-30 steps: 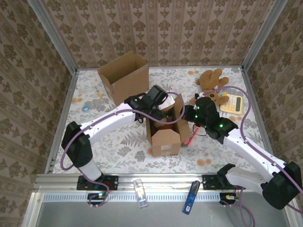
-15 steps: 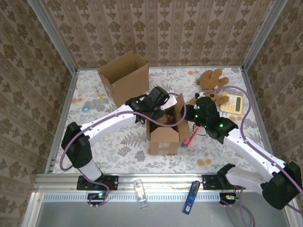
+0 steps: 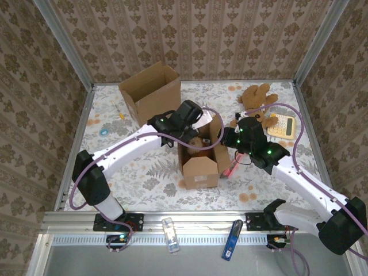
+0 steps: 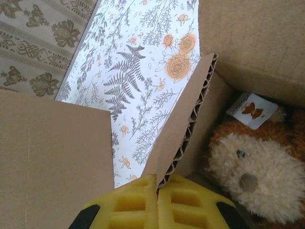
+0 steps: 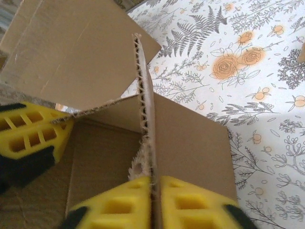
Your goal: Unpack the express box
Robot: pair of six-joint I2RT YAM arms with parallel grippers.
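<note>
Cardboard-walled express box (image 3: 201,168) is sitting at bench (image 3: 144,178) centre while the left tool (image 4: 157,193) is clamping its nine o'clock flap (image 4: 176,129) and the right tool (image 5: 151,191) its three o'clock flap (image 5: 144,95), likely spreading the mouth so the plush bear (image 4: 250,174) inside is reachable.

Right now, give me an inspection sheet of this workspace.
Surface: flowered table cover.
Job's things: small box open at centre, plush bear inside.
Clutter: big box open, back left; brown plush toy and calculator back right; red item beside the small box.
Grippers: left gripper shut on one flap of the small box; right gripper shut on another flap.
Cables: purple cables loop along both arms.
Surroundings: patterned walls, metal frame.
</note>
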